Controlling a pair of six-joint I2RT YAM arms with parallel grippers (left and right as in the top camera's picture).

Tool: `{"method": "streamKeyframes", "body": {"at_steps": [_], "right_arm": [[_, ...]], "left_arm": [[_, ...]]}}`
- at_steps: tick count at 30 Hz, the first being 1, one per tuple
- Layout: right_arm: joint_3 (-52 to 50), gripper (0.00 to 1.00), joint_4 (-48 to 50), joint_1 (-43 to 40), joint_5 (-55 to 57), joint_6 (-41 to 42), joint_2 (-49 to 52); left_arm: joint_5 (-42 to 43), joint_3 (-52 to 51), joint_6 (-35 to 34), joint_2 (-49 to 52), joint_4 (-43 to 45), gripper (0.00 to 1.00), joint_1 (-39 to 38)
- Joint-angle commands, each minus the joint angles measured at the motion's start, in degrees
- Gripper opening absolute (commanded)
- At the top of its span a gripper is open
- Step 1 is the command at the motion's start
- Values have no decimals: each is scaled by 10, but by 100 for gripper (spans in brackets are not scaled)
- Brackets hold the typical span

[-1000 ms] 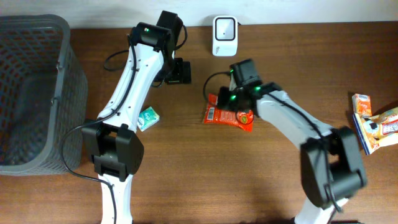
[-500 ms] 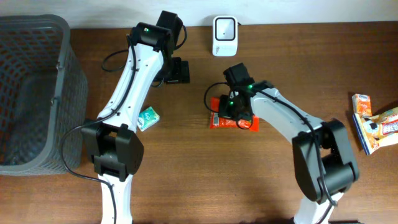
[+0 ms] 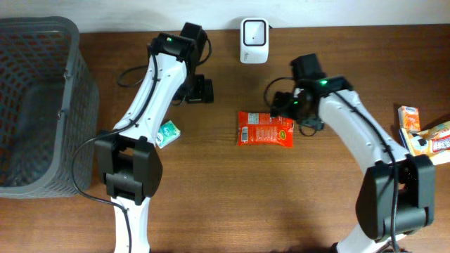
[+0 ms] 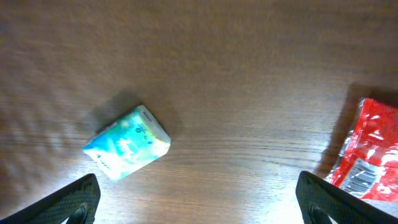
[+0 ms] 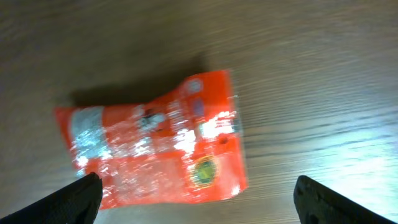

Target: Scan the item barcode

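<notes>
Wood-brown table (image 3: 232,204) fills the overhead view. You see a red snack packet (image 3: 265,128) lying flat near its middle. It is below a white scanner (image 3: 254,31) that stands at the far edge, and the two are well apart. Your right arm (image 3: 351,133) reaches in from the right. The right jaws hover just beside the packet's right end and do not hold it. Your left arm (image 3: 151,91) bends up the left side, its jaws over bare wood to the left of the scanner. A small teal box (image 3: 167,133) lies beside that arm. A dark mesh basket (image 3: 70,77) sits at the left edge, and a few snack packs (image 3: 422,137) lie at the right edge.

From the left wrist, the left jaws stand wide open, their fingertips (image 4: 68,202) in the lower corners with nothing between them. The teal box lies on the wood at left, and the red packet shows at the right edge.

From the right wrist, slightly blurred, the right jaws are spread wide and empty, their fingertips (image 5: 345,199) in the lower corners. The red packet lies flat on the table beneath, crinkled and shiny.
</notes>
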Motion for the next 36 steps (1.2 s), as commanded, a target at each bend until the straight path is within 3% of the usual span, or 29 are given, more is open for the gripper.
{"method": "streamKeyframes", "body": {"at_steps": [1,6,19,27,36], "right_arm": [[-2,99,-3,-50,-33,2,8],[-5,99,-18,-97,14,-4,9],[-5,99,-17,-124,21,-4,9],[-5,99,-16,-124,21,-4,9],[-5,99,-16,-124,21,-4,9]], "left_arm": [[74,-41,8,-12,24,99,0],[207,-101,79,-12,93,99,-1],[372,-259,87,-10,274,99,-13],[379,-303,72,-10,363,99,-65],[346,-303,64,-10,399,97,-95]]}}
